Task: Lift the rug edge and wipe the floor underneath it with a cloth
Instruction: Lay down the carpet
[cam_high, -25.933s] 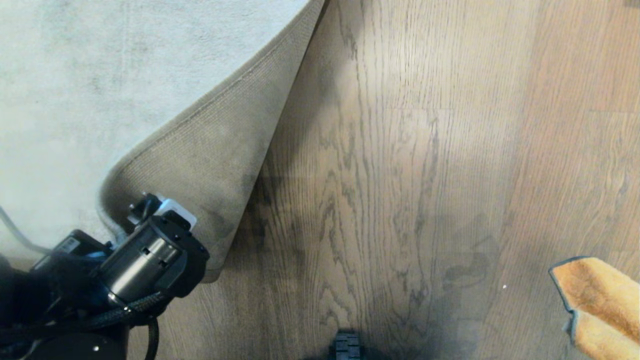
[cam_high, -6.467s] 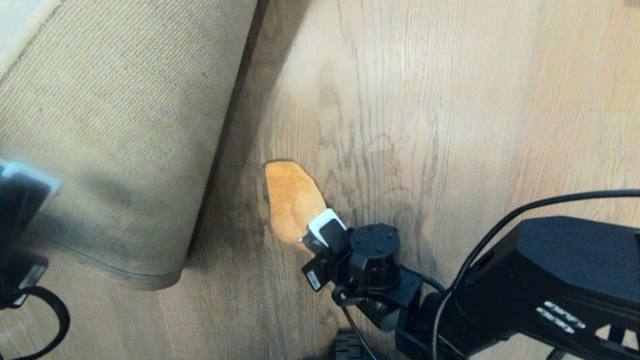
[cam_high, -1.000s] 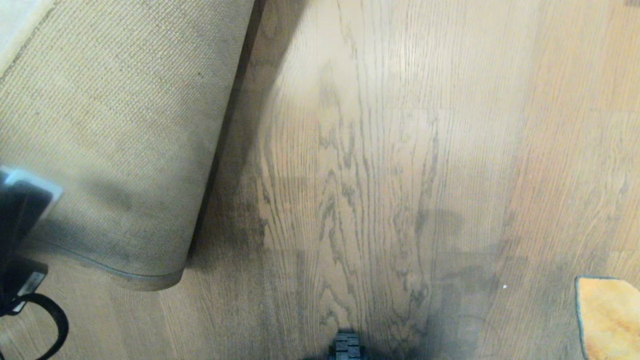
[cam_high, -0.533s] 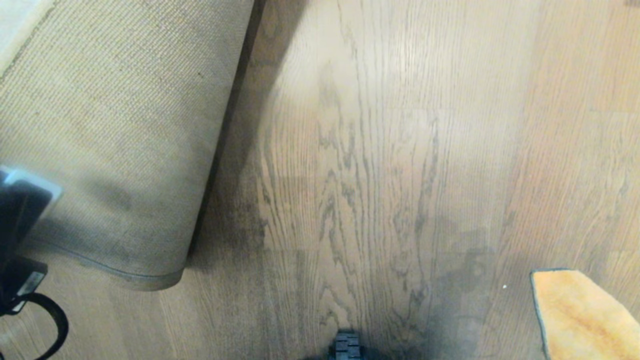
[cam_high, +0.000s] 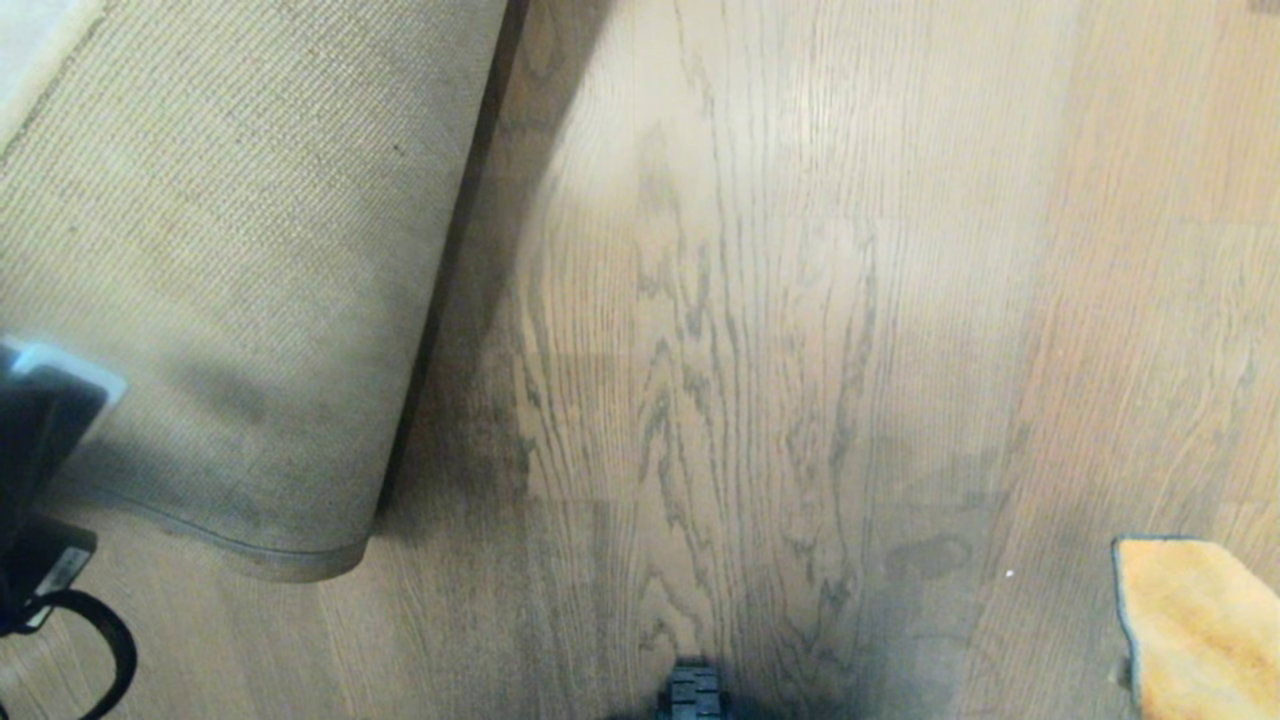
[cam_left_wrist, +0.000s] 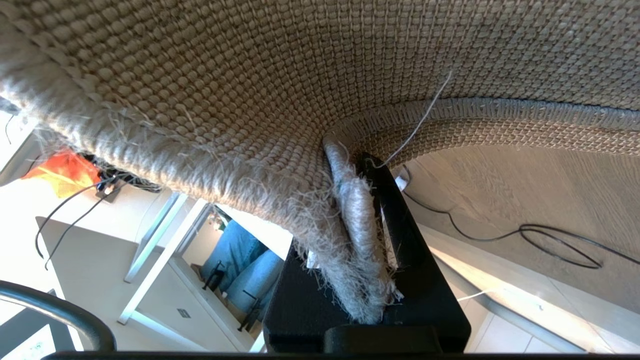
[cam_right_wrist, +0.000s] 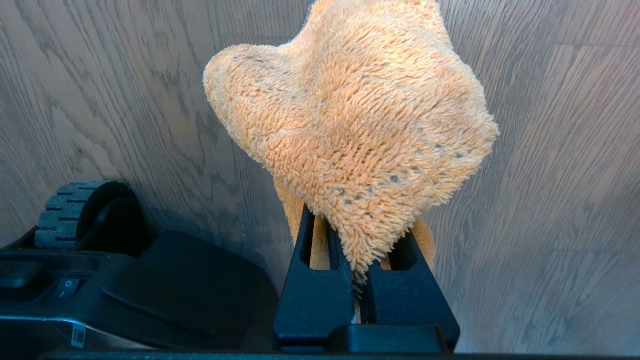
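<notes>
Though unseen overhead, right claw (cam_right_wrist: 357, 280) clamping cloth (cam_right_wrist: 360, 120).

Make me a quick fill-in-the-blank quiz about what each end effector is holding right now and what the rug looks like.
1. The left end effector is clamped on the rug edge, showing the rug's woven ____ side.
2. The right end effector grips the fluffy ____ cloth.
3. In the head view, the cloth sits at the ____ side of the floor.

Missing words: backing; orange; right
</notes>
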